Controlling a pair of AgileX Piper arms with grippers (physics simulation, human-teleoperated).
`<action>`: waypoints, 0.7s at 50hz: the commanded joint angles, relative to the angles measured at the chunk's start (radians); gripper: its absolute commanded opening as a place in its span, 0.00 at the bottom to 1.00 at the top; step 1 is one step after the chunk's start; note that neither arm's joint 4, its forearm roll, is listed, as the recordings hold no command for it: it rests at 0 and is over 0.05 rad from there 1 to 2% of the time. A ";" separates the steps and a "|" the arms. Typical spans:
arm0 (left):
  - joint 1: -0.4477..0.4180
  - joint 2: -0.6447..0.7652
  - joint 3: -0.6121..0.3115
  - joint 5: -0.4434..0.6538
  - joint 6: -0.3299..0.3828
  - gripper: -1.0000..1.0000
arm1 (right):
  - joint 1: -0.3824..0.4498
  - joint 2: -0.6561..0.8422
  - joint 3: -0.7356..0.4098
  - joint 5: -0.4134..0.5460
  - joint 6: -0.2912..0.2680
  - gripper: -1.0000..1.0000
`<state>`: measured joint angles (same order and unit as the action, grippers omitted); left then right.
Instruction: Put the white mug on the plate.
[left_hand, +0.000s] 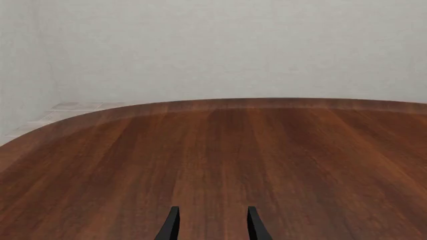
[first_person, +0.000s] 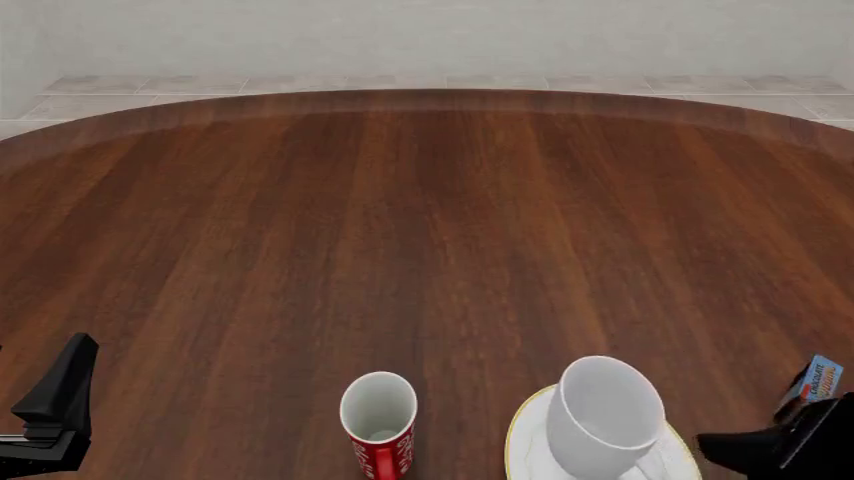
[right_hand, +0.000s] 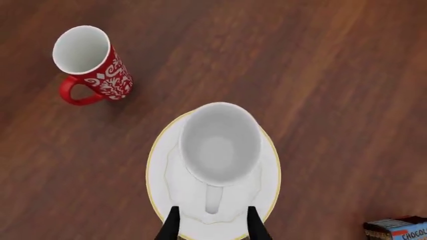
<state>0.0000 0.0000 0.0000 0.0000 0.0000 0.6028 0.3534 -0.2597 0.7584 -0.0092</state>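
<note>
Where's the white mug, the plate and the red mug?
white mug (right_hand: 219, 150), right wrist view, inside bottom of the cup.
plate (right_hand: 160, 170), right wrist view, bare white part near the gold rim.
red mug (first_person: 379, 408), front view, white inside.

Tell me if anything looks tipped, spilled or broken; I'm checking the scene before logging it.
Nothing stands out. The white mug stands upright on the plate, the red mug is upright on the table beside it, and nothing looks spilled or damaged. Both hands are clear of the mugs.
</note>
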 joint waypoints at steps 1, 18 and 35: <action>0.000 0.000 0.000 0.000 0.000 1.00 | -0.001 -0.097 -0.074 0.127 -0.014 1.00; 0.000 0.000 0.000 0.000 0.000 1.00 | 0.017 -0.228 -0.214 0.298 -0.010 1.00; 0.000 0.000 0.000 0.000 0.000 1.00 | 0.024 -0.269 -0.297 0.324 -0.017 1.00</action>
<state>0.0000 0.0000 0.0000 0.0000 0.0000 0.6237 0.1143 -0.5102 1.0588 -0.0250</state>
